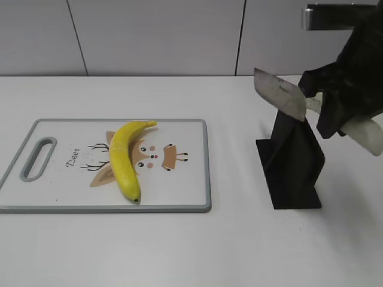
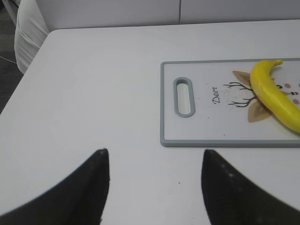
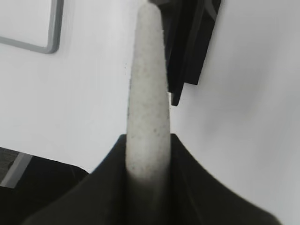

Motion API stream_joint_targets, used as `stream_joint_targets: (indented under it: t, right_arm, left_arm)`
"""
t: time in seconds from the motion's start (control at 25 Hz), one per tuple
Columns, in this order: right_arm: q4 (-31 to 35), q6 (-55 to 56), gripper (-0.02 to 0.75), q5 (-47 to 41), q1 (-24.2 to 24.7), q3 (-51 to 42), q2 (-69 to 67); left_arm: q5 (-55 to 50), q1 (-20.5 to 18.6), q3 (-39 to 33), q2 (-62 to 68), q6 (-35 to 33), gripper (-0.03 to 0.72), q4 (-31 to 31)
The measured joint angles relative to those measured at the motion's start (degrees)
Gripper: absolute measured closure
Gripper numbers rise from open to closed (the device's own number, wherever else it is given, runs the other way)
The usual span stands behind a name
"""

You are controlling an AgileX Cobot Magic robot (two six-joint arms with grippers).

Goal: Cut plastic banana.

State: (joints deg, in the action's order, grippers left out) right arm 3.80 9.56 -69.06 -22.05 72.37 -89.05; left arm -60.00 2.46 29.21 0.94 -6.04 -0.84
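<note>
Noting that the right claw (image 3: 147,154) is clamped on the pale handle of the knife (image 1: 281,95), we see the blade held in the air above the black knife stand (image 1: 291,170), well apart from the cutting board (image 1: 197,206); we judge the stand kept it upright for this grasp. The plastic banana (image 1: 124,158) lies whole on the board, across its deer print, stem end toward the far edge, with room for a cut. The left claw (image 2: 154,187) hovers over the bare table (image 2: 93,93) near the board's handle slot, its fingers spread apart and holding nothing, placed perhaps to steady the fruit.
</note>
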Motion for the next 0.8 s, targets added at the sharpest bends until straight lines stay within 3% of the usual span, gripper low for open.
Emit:
stream_joint_targets:
  t: [0.2,0.44,0.56,0.8]
  right_arm:
    - [0.75,-10.4,0.556,2.15,0.0,0.0,3.46]
    - [6.6,-34.01,0.556,5.79,0.0,0.0,4.11]
    - [7.84,-45.8,0.556,6.43,0.0,0.0,4.11]
    - [8.72,-54.07,0.556,5.85,0.0,4.24,0.26]
  left_arm:
    - [0.08,-0.06,0.0,0.0,0.0,0.097,0.04]
    - [3.08,-0.06,2.51,3.33,-0.08,0.098,-0.01]
    - [3.73,-0.06,5.59,9.69,-2.69,0.099,-0.01]
    - [8.67,-0.06,13.82,27.24,-11.23,0.099,-3.48]
